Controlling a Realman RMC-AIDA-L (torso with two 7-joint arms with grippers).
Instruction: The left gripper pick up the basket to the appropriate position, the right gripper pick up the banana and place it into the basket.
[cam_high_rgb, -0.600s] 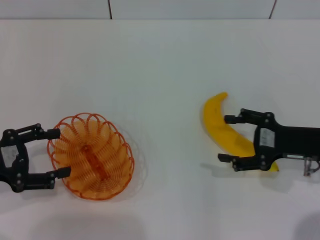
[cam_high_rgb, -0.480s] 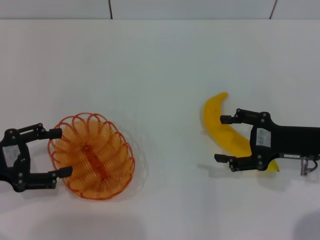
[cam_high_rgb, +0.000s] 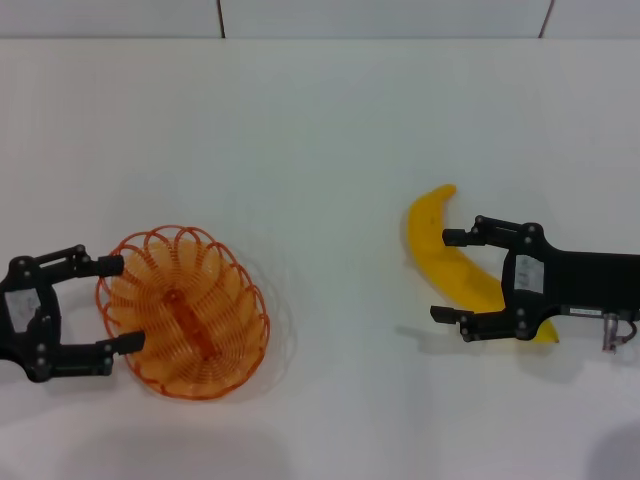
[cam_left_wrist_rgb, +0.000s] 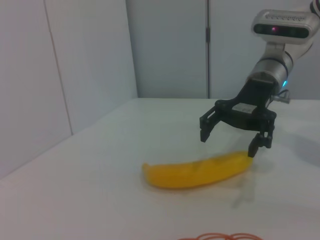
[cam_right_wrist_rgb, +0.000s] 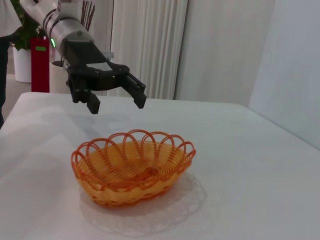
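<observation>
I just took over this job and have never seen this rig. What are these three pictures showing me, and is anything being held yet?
It is a robot with two arms. The head camera looks down at a white table. The left gripper is open beside the orange wire basket. The right gripper is open above the banana; nothing is held. Each wrist camera shows the opposite side: the left wrist view shows the right gripper over the banana, the right wrist view the left gripper above the basket.

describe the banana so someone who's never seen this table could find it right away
On the white table, look to the robot's right, where the right tool hangs open over it. The banana lies there, curved and bright yellow, unlike the orange wire basket at the left.
</observation>
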